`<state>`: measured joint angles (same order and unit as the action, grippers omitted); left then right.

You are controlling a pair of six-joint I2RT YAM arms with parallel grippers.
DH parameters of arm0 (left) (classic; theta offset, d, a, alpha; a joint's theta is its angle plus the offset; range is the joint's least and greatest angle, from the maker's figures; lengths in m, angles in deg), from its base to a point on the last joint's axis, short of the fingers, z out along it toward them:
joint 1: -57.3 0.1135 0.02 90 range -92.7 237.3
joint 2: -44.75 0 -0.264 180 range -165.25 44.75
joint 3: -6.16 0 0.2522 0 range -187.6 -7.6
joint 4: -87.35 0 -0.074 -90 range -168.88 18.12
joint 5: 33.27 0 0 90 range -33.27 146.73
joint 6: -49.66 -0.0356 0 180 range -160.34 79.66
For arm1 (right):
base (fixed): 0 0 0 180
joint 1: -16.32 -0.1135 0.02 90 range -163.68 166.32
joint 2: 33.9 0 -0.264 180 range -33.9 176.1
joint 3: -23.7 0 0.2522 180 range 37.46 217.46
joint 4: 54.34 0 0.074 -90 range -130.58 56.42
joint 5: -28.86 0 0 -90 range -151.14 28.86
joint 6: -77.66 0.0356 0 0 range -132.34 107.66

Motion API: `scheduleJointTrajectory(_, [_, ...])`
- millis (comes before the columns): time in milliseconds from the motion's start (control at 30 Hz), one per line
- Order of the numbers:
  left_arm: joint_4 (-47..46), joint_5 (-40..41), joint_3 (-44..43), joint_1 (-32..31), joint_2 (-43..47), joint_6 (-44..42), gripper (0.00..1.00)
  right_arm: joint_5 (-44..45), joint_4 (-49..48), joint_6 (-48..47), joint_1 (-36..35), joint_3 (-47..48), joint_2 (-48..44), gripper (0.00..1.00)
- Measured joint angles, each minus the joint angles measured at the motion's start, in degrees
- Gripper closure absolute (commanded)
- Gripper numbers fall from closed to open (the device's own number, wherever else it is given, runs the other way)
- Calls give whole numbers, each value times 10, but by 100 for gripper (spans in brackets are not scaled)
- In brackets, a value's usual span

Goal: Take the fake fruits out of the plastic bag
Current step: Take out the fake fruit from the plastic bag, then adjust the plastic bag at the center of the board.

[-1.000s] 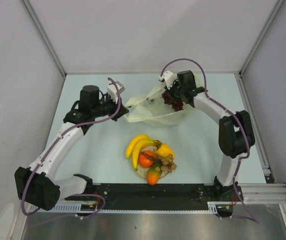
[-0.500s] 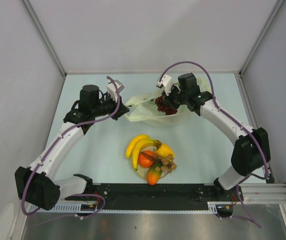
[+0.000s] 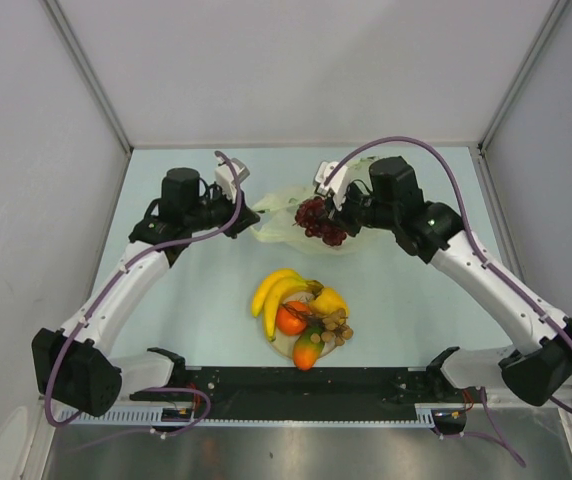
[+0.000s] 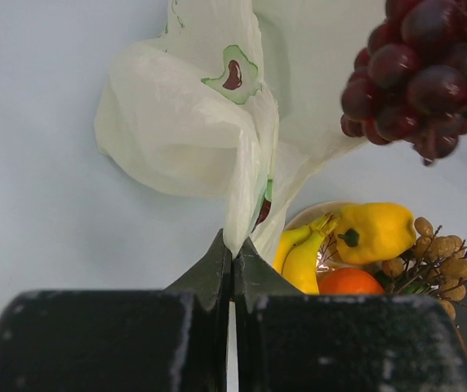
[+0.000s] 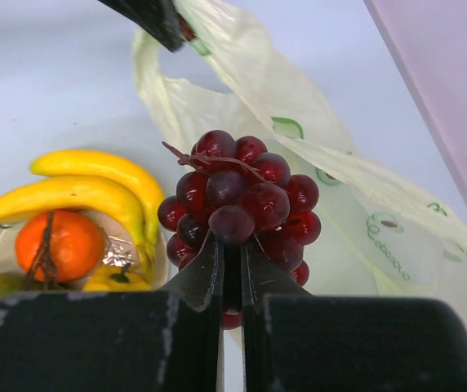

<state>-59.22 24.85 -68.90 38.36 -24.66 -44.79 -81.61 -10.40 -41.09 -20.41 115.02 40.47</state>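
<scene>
The plastic bag (image 3: 281, 226) lies crumpled on the pale tabletop (image 3: 406, 290), just above the middle of the overhead view. Its translucent cream film carries small avocado prints. The left pincer (image 3: 249, 213) holds it at its left end: in the left wrist view the two dark fingers are pressed together on a thin fold of the bag (image 4: 184, 122), which rises from their tips into the upper half of the frame.

The dark purple grapes (image 3: 318, 220) sit over the bag's right part in the overhead view. The right pincer (image 3: 336, 212) pinches them. In the right wrist view its fingers close on the lower berries of the bunch (image 5: 237, 200), which fills the centre of the frame with the bag (image 5: 242, 73) behind and to the right. In the left wrist view the grapes (image 4: 421, 73) hang at the upper right, clear of the film.

Below the bag, in the lower centre of the overhead view and well apart from it, stands the round beige plate (image 3: 278, 347) heaped with the other fake fruits. These are the yellow banana bunch (image 3: 274, 290) at the upper left, the orange (image 3: 290, 318) in the middle, the yellow bell pepper (image 3: 329, 300) at the right, the brown cluster (image 3: 336, 327) under it, and the mango (image 3: 306, 353) at the bottom edge.
</scene>
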Motion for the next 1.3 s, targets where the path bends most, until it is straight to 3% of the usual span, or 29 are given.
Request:
scheduleJointTrajectory(233, [-1, 2, -7, 0, -5, -1, 100, 5, 9, 22, -39, 0, -28, 100])
scheduleJointTrajectory(367, [12, 11, -76, 0, -59, -4, 100, 16, 8, 24, -46, 0, -36, 100])
scheduleJointTrajectory(467, [30, 48, -205, 0, -144, -10, 100, 26, 5, 27, -43, 6, -35, 100])
scheduleJointTrajectory(667, [87, 138, -621, 19, -377, -29, 100, 32, -17, 47, -36, 91, -12, 100])
scheduleJointTrajectory(733, [89, 164, -686, 38, -405, -24, 100, 28, -28, 56, -35, 114, -11, 100])
scheduleJointTrajectory(900, [98, 224, -659, 75, -366, -25, 100, 0, -49, 89, -33, 128, -16, 100])
scheduleJointTrajectory(1300, [99, 240, -240, 78, -104, -15, 100, -64, -11, 111, -40, 60, -30, 100])
